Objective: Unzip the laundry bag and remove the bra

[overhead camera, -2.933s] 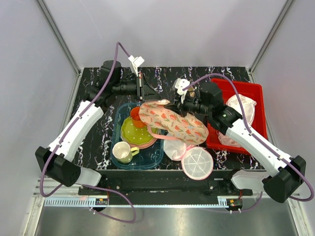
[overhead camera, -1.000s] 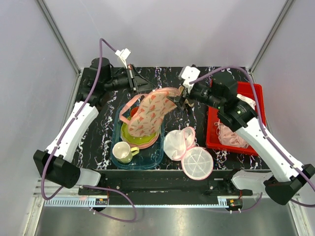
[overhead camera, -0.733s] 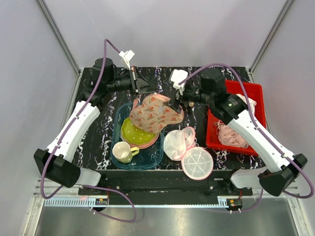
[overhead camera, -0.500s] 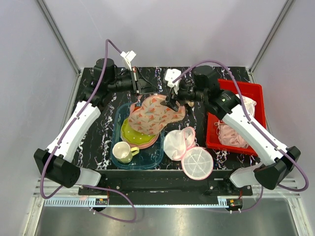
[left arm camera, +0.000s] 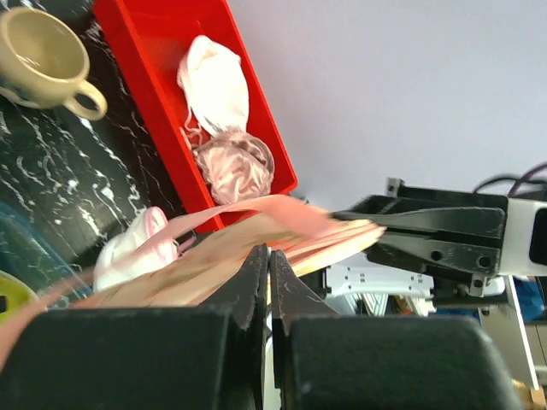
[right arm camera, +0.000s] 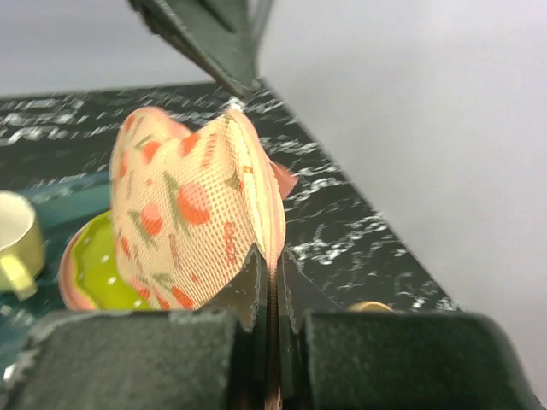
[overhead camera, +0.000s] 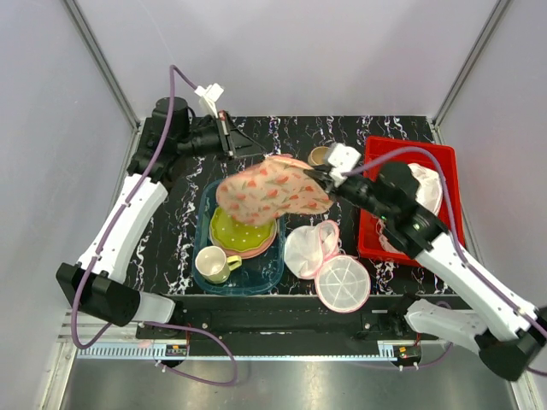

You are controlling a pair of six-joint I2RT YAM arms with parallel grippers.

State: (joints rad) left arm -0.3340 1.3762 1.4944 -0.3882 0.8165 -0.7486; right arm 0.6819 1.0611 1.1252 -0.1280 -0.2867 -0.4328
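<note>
The peach-pink laundry bag (overhead camera: 272, 190) with red-orange motifs hangs stretched in the air between both grippers, above the plates. My left gripper (overhead camera: 256, 154) is shut on its far edge, which shows blurred in the left wrist view (left arm camera: 256, 239). My right gripper (overhead camera: 318, 178) is shut on the bag's zip edge at its right end; the mesh side takes up part of the right wrist view (right arm camera: 188, 205). The bag's inside is hidden. A dusty pink garment bundle (left arm camera: 235, 166) lies in the red bin; I cannot tell if it is the bra.
Below the bag a blue tray (overhead camera: 198, 231) holds a green plate (overhead camera: 231, 231) and a yellow cup (overhead camera: 212, 265). A white mesh pouch (overhead camera: 308, 248) and its round lid (overhead camera: 344, 284) lie near. A red bin (overhead camera: 410, 142) stands right, a tan cup (overhead camera: 319, 155) behind.
My right gripper has swung right and up with the bag's edge, pulling the bag from a slack droop into a taut horizontal span. The left gripper shifted slightly left and back.
</note>
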